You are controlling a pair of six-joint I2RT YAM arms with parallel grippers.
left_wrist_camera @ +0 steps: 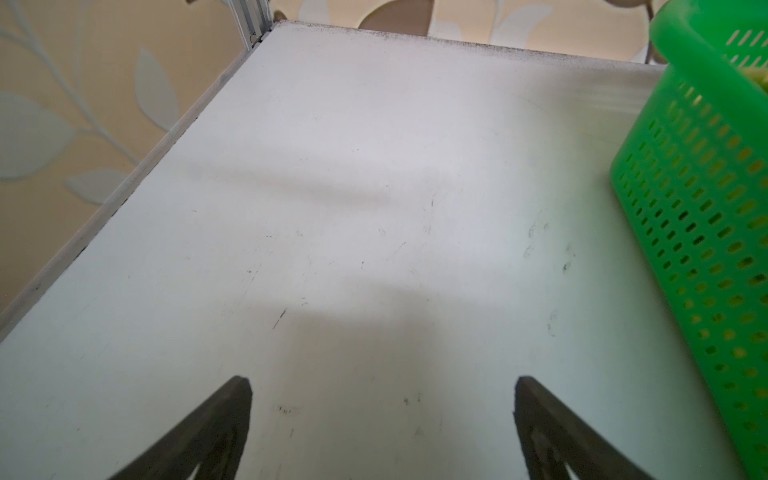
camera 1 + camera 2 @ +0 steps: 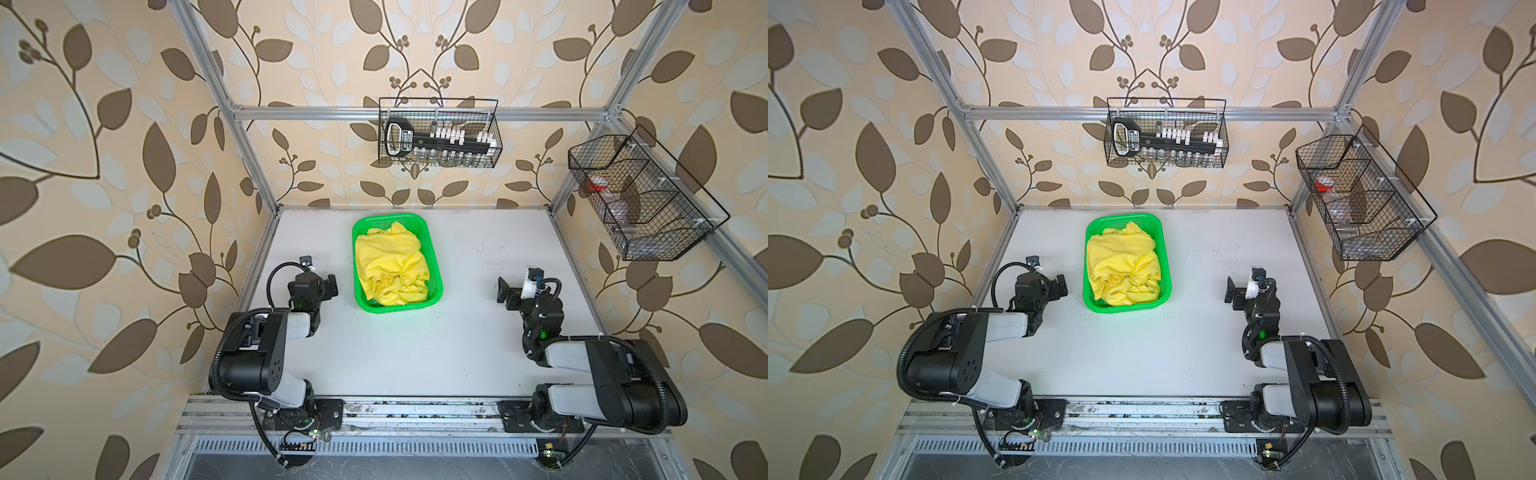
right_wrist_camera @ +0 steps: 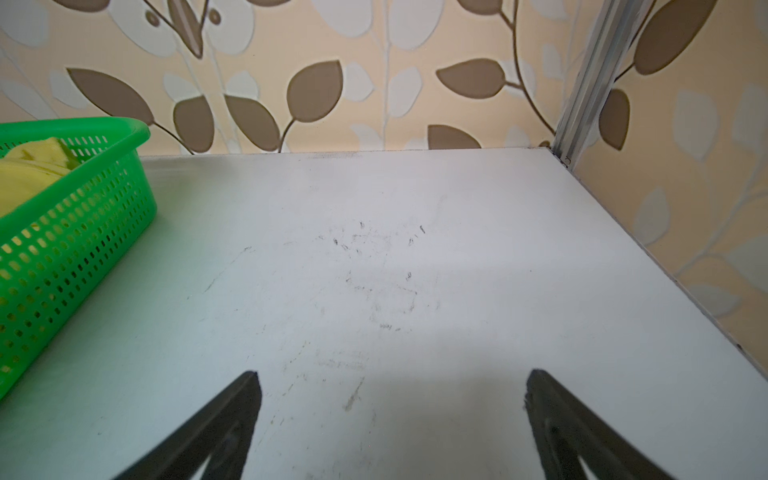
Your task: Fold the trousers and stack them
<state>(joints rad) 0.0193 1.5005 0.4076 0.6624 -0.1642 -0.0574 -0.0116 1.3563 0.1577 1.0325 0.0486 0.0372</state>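
The yellow trousers (image 2: 390, 266) (image 2: 1123, 266) lie crumpled in a heap inside the green perforated basket (image 2: 388, 217) (image 2: 1121, 217) at the table's back middle, in both top views. My left gripper (image 2: 331, 286) (image 2: 1061, 286) hovers just left of the basket, open and empty. In the left wrist view the left gripper (image 1: 382, 380) is spread over bare table, the basket (image 1: 698, 208) off to one side. My right gripper (image 2: 505, 291) (image 3: 392, 374) is open and empty, well to the right of the basket (image 3: 70, 232). A fold of trousers (image 3: 25, 174) shows above the rim.
The white table (image 2: 415, 353) is scuffed, bounded by aluminium frame posts and patterned walls. A black wire basket (image 2: 440, 133) with tools hangs on the back rail. Another wire basket (image 2: 640, 199) hangs on the right rail, above the table's right edge.
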